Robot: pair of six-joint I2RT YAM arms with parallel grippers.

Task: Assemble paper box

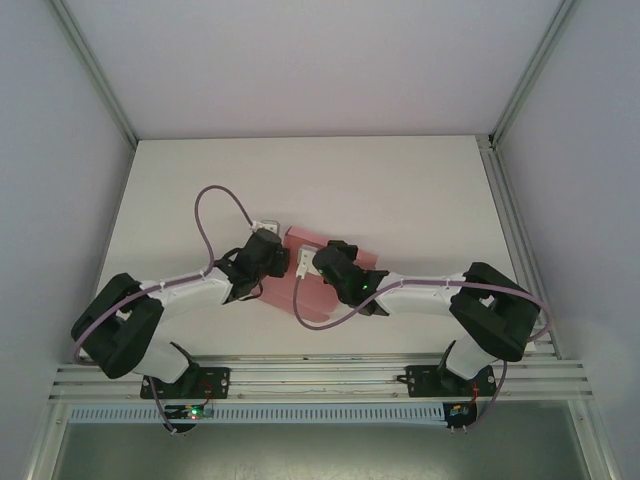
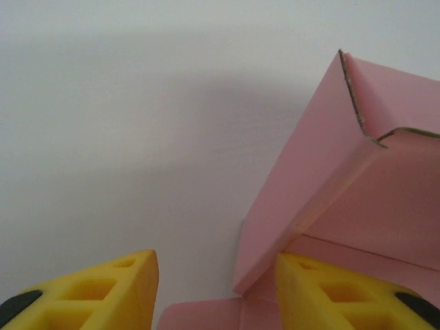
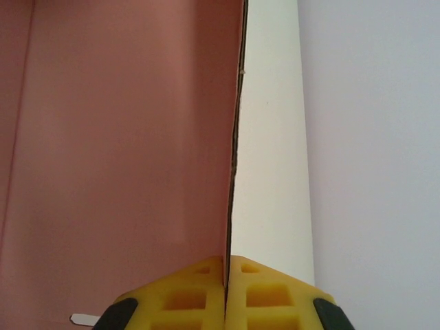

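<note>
Toward the middle of the table (image 1: 400,190), a little closer to its near edge than its far one, the paper box (image 1: 312,296) lies partly folded between the two wrists. In the left wrist view a raised side panel (image 2: 302,172) stands up from the flat pink base. The left gripper (image 2: 216,289) is spread, one yellow finger (image 2: 344,292) inside against the panel's foot and the other out over bare table, so it straddles the panel without clamping it. The right gripper (image 3: 225,289) is pressed together on a thin upright edge of the card, which runs straight into the seam between its pads. The card looks very light and thin: stiff along a crease, floppy across an open panel, and easy to dent or tear at the die-cut notches. It will likely slide on the smooth table unless one side is pinned. The safest holds seem to be close to a fold line or low on a wall, with a shallow, gentle pinch, not out at a free flap tip, where the card would simply bend away.
</note>
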